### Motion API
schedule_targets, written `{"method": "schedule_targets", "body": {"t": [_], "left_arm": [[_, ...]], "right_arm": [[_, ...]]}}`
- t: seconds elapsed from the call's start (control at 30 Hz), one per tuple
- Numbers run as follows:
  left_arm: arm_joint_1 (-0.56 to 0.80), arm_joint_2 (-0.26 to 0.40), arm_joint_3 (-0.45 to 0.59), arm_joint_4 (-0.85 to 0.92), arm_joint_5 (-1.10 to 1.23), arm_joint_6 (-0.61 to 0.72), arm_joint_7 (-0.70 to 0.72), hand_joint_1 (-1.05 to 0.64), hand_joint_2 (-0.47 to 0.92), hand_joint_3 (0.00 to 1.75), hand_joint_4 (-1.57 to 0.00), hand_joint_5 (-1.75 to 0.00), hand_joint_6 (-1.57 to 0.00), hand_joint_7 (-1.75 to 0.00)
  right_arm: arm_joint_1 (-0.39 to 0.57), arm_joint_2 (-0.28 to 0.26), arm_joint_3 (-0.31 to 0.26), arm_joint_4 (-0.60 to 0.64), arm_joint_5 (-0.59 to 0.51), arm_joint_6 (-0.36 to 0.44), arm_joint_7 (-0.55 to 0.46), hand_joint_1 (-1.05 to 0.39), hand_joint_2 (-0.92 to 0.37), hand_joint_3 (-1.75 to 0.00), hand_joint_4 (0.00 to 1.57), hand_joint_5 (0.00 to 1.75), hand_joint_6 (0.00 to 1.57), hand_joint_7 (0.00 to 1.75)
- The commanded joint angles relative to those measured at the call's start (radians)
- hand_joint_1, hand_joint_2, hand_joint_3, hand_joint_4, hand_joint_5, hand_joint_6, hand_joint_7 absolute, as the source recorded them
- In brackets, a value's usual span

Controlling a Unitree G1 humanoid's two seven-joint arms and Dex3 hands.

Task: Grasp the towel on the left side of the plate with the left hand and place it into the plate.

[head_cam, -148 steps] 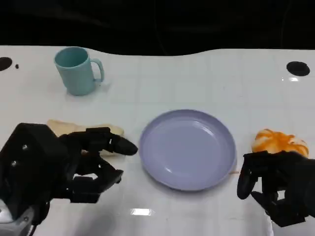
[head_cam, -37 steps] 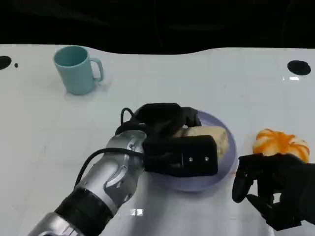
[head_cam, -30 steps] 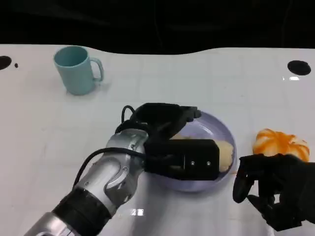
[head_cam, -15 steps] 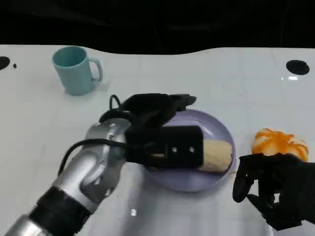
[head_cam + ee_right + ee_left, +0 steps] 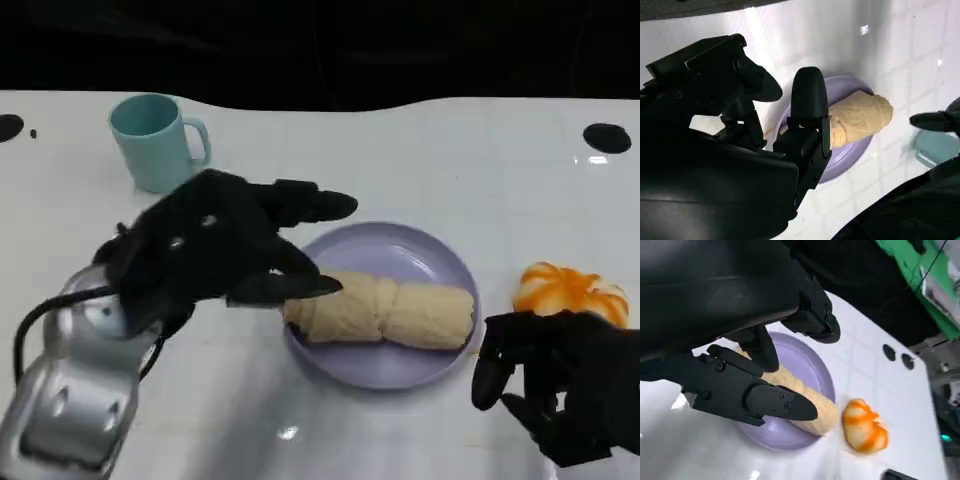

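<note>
Towel: a rolled beige towel is lying across the plate, running from the rim nearest the left hand toward the right rim; the left wrist view shows it lying lengthwise inside the plate, and the right wrist view shows one end sitting on the plate.

Left hand: it is hovering over the table just beside the plate's left rim, fingers spread apart and holding nothing. One fingertip is reaching over the near end of the towel; whether it is touching the cloth is hard to tell from the head view. In the left wrist view the fingers are splayed above the plate with the towel showing between them.

Right hand: it is hovering at the table's near right edge, right next to the plate, fingers curled inward and gripping nothing. In the right wrist view its fingers are bending in front of the plate.

Cup: a teal cup is standing upright at the far left, handle pointing toward the plate.

Orange thing: an orange-and-white item is lying right of the plate, just beyond the right hand; the left wrist view shows it beside the plate.

Table: white, glossy, carrying everything.
</note>
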Motion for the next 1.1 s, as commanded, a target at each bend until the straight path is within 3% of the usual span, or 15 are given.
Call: {"method": "schedule_targets", "body": {"t": [0.03, 0.07, 0.1, 0.17, 0.3, 0.4, 0.57, 0.77, 1.1], "left_arm": [[0.099, -0.015, 0.093, -0.124, -0.097, 0.078, 0.037, -0.29, 0.92, 0.25, -0.72, -1.02, -0.82, -0.28], [0.116, -0.019, 0.111, -0.147, -0.123, 0.097, 0.039, -0.23, 0.89, 0.32, -0.74, -1.12, -0.9, -0.38], [0.134, -0.021, 0.13, -0.171, -0.149, 0.117, 0.041, -0.19, 0.81, 0.49, -0.74, -1.18, -0.9, -0.49], [0.164, -0.02, 0.164, -0.221, -0.205, 0.18, 0.042, -0.11, 0.57, 1.02, -0.77, -1.38, -0.89, -0.81], [0.236, 0.043, 0.22, -0.336, -0.313, 0.317, 0.008, -0.04, 0.46, 1.36, -0.84, -1.62, -0.86, -1.22], [0.28, 0.067, 0.243, -0.396, -0.363, 0.385, 0.026, -0.03, 0.45, 1.39, -0.82, -1.73, -0.82, -1.36], [0.331, 0.081, 0.239, -0.438, -0.396, 0.407, 0.062, -0.04, 0.43, 1.43, -0.85, -1.75, -0.77, -1.53], [0.354, 0.067, 0.229, -0.424, -0.433, 0.478, 0.118, -0.06, 0.45, 1.39, -0.85, -1.75, -0.76, -1.63], [0.298, 0.139, 0.155, -0.248, -0.427, 0.425, 0.102, -0.05, 0.48, 1.37, -0.83, -1.75, -0.71, -1.68]], "right_arm": [[-0.01, -0.003, 0.001, -0.009, -0.001, 0.013, -0.002, 0.0, -0.6, -1.03, 0.71, 1.75, 0.69, 1.42], [-0.01, -0.002, 0.001, -0.01, -0.001, 0.016, -0.003, 0.0, -0.6, -1.03, 0.71, 1.75, 0.68, 1.42], [-0.01, 0.0, 0.001, -0.011, 0.001, 0.019, -0.003, 0.0, -0.6, -1.03, 0.71, 1.75, 0.68, 1.42], [-0.012, 0.001, 0.003, -0.015, 0.001, 0.029, -0.003, 0.0, -0.6, -1.03, 0.71, 1.75, 0.68, 1.42], [-0.016, -0.001, 0.007, -0.016, -0.003, 0.029, -0.003, -0.01, -0.6, -1.03, 0.71, 1.75, 0.68, 1.42], [-0.017, -0.003, 0.005, -0.01, -0.002, 0.019, -0.003, -0.01, -0.59, -1.04, 0.71, 1.75, 0.68, 1.42], [-0.013, -0.008, -0.006, -0.003, 0.004, 0.015, 0.001, -0.01, -0.59, -1.04, 0.7, 1.75, 0.68, 1.41], [0.004, -0.015, -0.026, 0.02, 0.015, -0.045, 0.003, 0.0, -0.59, -1.05, 0.71, 1.75, 0.69, 1.41], [0.016, -0.013, -0.054, 0.041, 0.042, -0.074, 0.01, 0.02, -0.58, -1.07, 0.71, 1.75, 0.69, 1.43]]}}
